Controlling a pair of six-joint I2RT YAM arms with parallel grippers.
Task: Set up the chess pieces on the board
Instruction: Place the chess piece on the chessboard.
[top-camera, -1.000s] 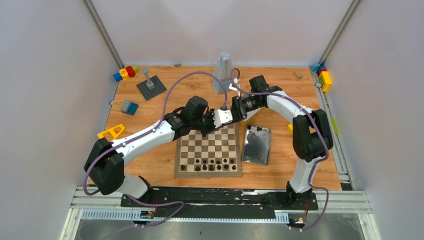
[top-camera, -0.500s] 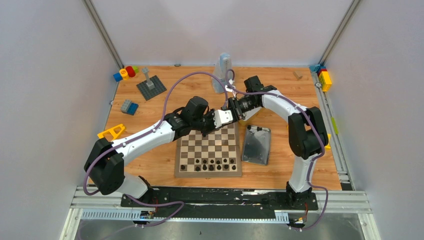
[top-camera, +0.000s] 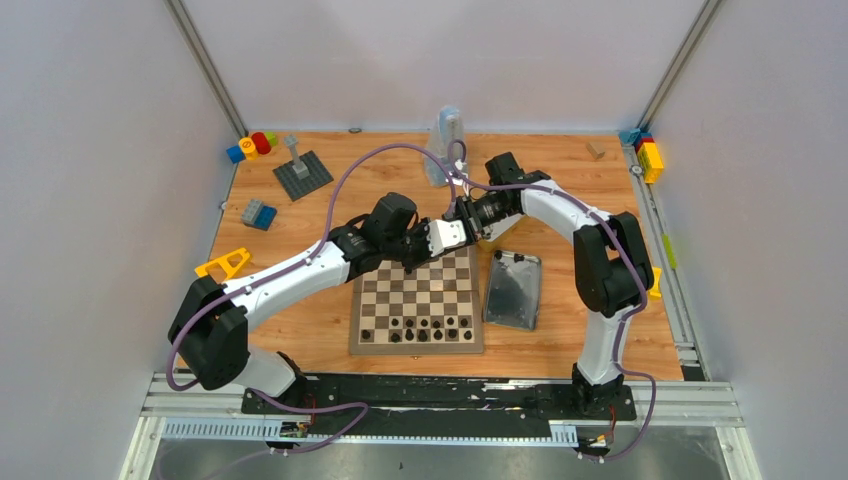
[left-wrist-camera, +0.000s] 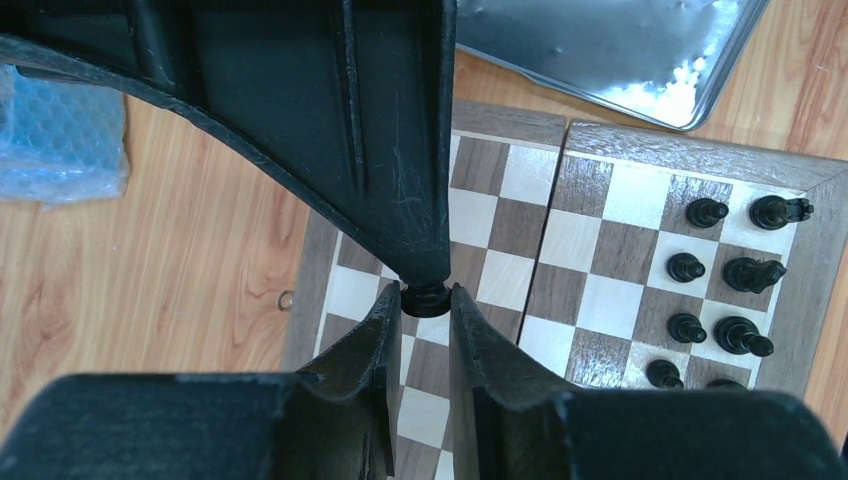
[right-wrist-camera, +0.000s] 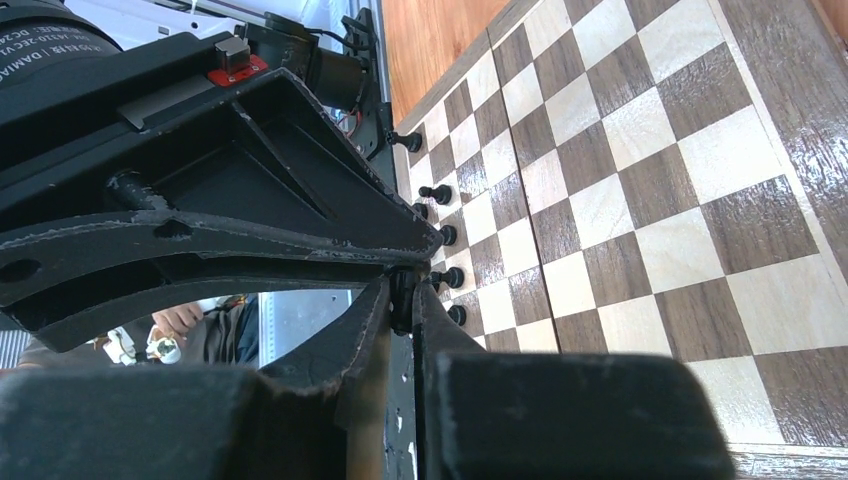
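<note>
Wooden board (top-camera: 400, 296) is lying mid-bench, other black pieces (top-camera: 420, 328) standing on its near rows, both arms meeting over the far edge. Left wrist: left gripper (left-wrist-camera: 427, 312) is clamping a black piece (left-wrist-camera: 428, 296) above the board. Right wrist: right gripper (right-wrist-camera: 402, 292) is pinching the same piece, fingers nearly together.

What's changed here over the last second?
The right arm edged left, and the right gripper closed beside the left gripper; it now pinches the black piece the left one holds. The left arm, board, set pieces and tin stayed put.
</note>
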